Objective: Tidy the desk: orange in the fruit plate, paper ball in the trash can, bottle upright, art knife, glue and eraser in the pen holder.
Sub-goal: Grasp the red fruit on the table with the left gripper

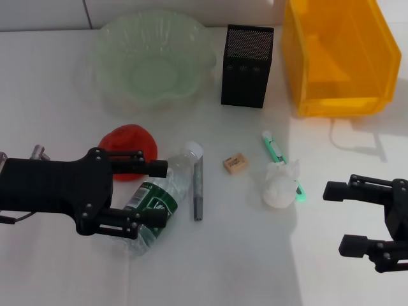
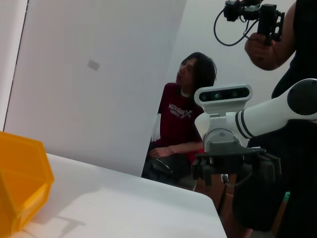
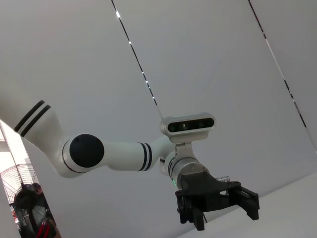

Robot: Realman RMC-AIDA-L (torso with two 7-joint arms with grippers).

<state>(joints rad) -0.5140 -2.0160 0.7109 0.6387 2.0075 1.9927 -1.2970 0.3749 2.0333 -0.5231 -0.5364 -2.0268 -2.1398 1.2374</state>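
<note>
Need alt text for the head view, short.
Left gripper, open, straddles a lying bottle beside an orange; right gripper hangs open near the table's right edge. Eraser and paper ball lie between.

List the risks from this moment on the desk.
The left gripper is open over the lying bottle; round and on its side, it may roll toward the glue stick or orange when gripped. The paper ball sits on the art knife, so lifting either may drag the other.
</note>
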